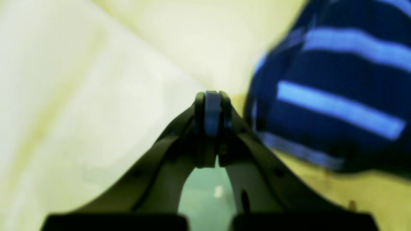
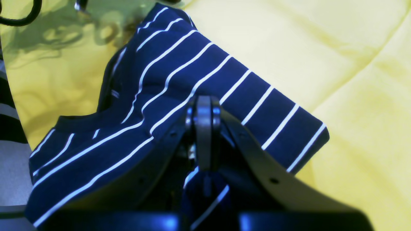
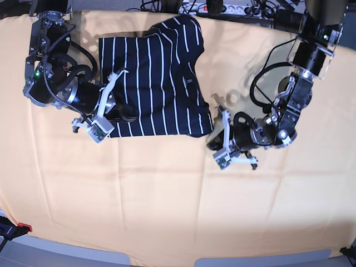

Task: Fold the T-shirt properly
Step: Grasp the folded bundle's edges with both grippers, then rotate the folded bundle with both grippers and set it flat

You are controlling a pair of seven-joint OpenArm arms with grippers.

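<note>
Closest to where I stand, the left gripper (image 3: 214,146) has its jaws pressed fully together with nothing between them; in its own wrist view the tips (image 1: 210,110) meet over bare yellow cloth (image 1: 96,80), just beside the lower corner of the T-shirt (image 1: 337,96), and I cannot tell whether they brush the hem. That arm reaches in low from the table's far edge, elbow bent, wrist held above the surface. Farther back, the right gripper (image 3: 127,114) is also closed tight; its tips (image 2: 204,118) sit over the striped fabric, and whether a fold of cloth is pinched between them the views do not settle. Its arm lies curled, forearm held in the air beside the garment. The T-shirt (image 3: 153,83), dark navy with thin white stripes, lies on the yellow-covered table (image 3: 167,194), folded to a rough rectangle, its neckline (image 2: 80,118) showing in the right wrist view. Behind it, cables and a power strip (image 3: 214,8) run along the far edge.
</note>
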